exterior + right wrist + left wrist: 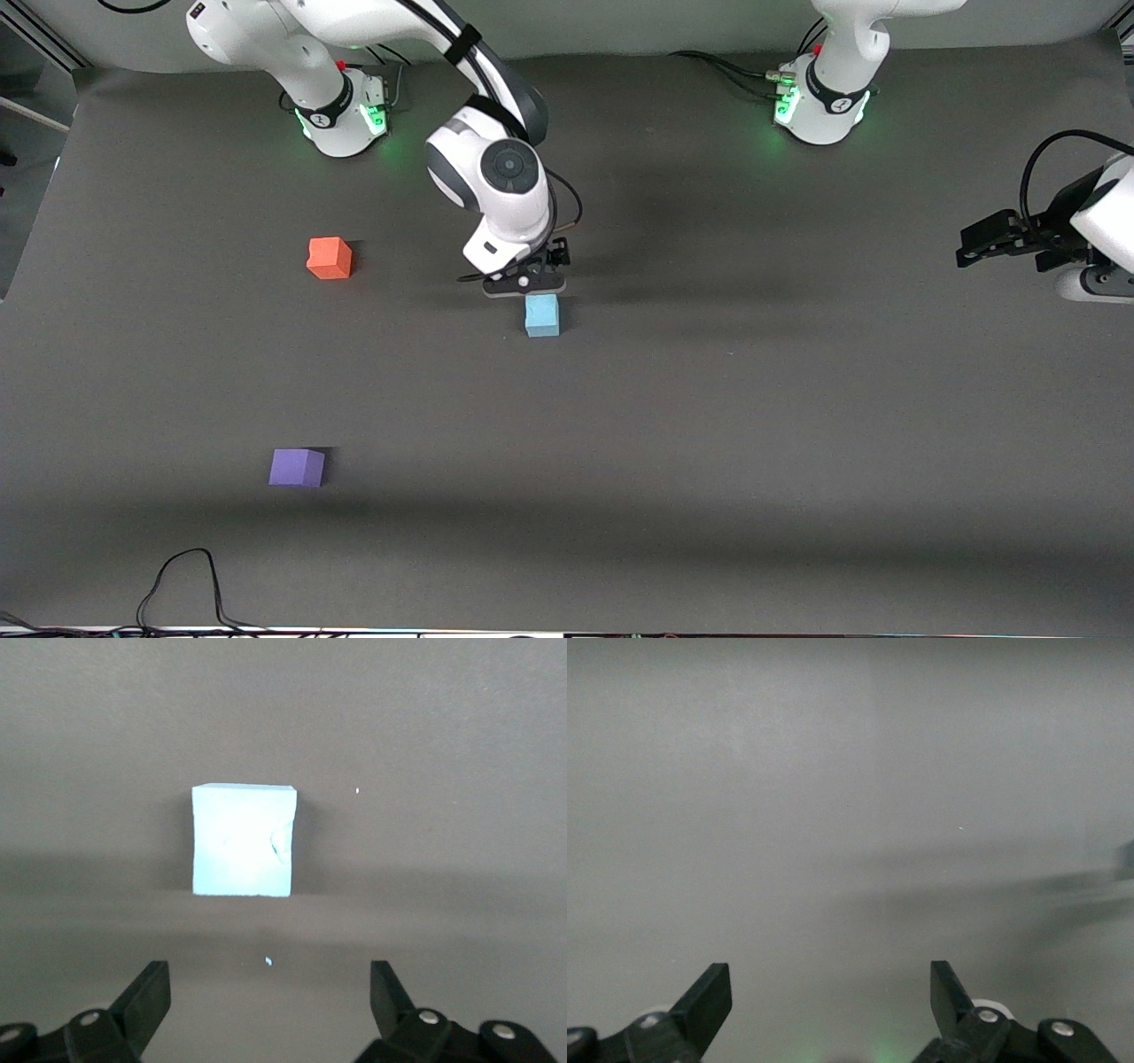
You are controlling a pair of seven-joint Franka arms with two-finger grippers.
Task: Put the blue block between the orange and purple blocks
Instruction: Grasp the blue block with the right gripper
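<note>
A: Where is the blue block (541, 315)?

B: Just below the middle of the front view, on the matte dark-grey counter (709, 425). It is a small sky-blue foam cube with dull faces; the right wrist view shows a small nick in one face (242, 840).

A: And the right end effector (524, 285)?

B: Over the counter, right above the cube in the front view. Its black fingers (142, 997) are spread wide and hold nothing, the cube lying apart from them.

A: The other cubes?

B: The orange block (330, 258), orange-red matte foam, is at the left of centre. The purple block (297, 467), violet with crisp edges, is at lower left, nearer the front camera. Both lie well apart from the blue one.

A: The left arm?

B: It waits at the right edge, its end effector (979, 245) spread apart too, over bare counter (833, 815).
</note>
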